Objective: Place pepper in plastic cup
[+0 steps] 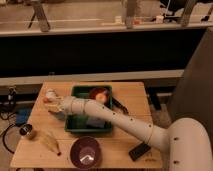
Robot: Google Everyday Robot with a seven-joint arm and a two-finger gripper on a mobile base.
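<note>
My gripper (51, 101) is over the left part of the wooden table (125, 142), left of the green tray (75, 125). A small orange-red pepper (47, 100) shows at its tip, and the gripper seems shut on it. The light-blue plastic cup (58, 114) stands just below and to the right of the gripper tip, partly hidden by the wrist. The pepper is above and slightly left of the cup's mouth. The white arm (115, 120) reaches in from the lower right across the tray.
The tray holds a dark red round dish (100, 94) and a blue-grey item (95, 123). A purple bowl (85, 151), a pale yellow elongated thing with a red tip (50, 141) and a small dark jar (26, 131) are at the front. A black object (139, 151) lies front right.
</note>
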